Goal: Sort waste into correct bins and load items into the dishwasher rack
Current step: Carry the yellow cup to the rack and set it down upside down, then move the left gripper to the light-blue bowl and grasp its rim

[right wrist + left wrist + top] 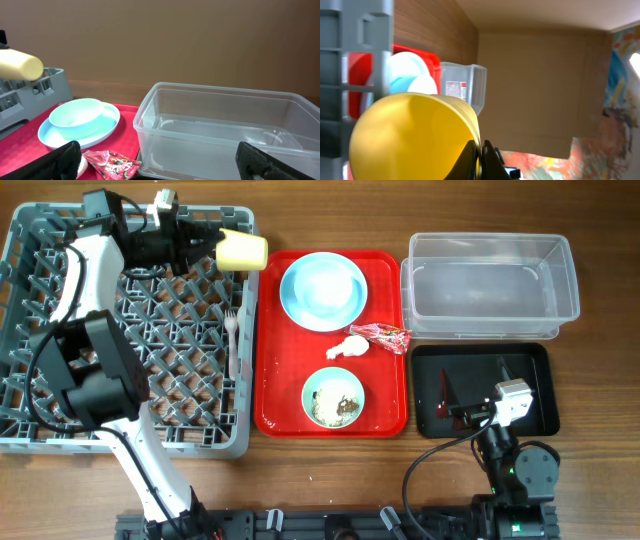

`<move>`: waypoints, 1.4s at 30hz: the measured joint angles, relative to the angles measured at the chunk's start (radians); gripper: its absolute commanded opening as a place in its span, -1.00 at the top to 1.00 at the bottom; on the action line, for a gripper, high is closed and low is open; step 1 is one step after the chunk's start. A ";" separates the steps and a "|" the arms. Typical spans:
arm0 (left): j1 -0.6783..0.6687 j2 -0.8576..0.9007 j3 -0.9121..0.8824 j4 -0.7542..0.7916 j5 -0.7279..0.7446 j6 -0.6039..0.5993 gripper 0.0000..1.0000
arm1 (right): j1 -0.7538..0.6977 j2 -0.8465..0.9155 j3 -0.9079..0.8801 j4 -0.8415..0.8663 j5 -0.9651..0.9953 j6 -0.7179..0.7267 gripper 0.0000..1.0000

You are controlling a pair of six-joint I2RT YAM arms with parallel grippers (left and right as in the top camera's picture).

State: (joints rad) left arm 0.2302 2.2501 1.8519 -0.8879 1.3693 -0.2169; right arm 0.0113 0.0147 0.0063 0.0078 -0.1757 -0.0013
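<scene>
My left gripper (222, 242) is shut on the rim of the small yellow cup (243, 250), which lies on its side above the far right corner of the grey dishwasher rack (60, 435). In the left wrist view the fingers (470, 160) pinch the cup's wall (410, 135). A white fork (231, 330) lies on the rack's right side. My right gripper (458, 413) stands open over the black tray (530, 360), nothing between its fingers (65, 160). The red wrapper (385, 336) and white tissue (347, 347) lie on the red tray (275, 410).
A light blue bowl (322, 285) sits on a light blue plate (295, 310) at the red tray's far end. A mint green bowl (333, 396) with food scraps is at its near end. The clear tub (490, 285) stands behind the black tray.
</scene>
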 measured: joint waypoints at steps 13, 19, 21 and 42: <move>0.018 0.003 -0.060 0.009 -0.087 0.006 0.90 | 0.000 0.000 0.000 0.000 0.000 0.000 -0.99; 0.040 -0.003 -0.066 -0.010 -0.321 0.007 0.17 | 0.000 0.000 0.000 0.000 0.000 0.000 -1.00; 0.035 -0.002 -0.074 -0.016 -0.388 0.008 0.07 | 0.000 0.000 0.000 0.000 0.000 0.000 -1.00; -0.176 -0.489 -0.041 -0.145 -0.828 -0.014 0.77 | 0.000 0.000 0.000 0.000 0.000 0.000 -1.00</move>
State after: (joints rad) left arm 0.0540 1.7607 1.8111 -1.0332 0.5411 -0.2306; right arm 0.0113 0.0147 0.0063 0.0074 -0.1757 -0.0013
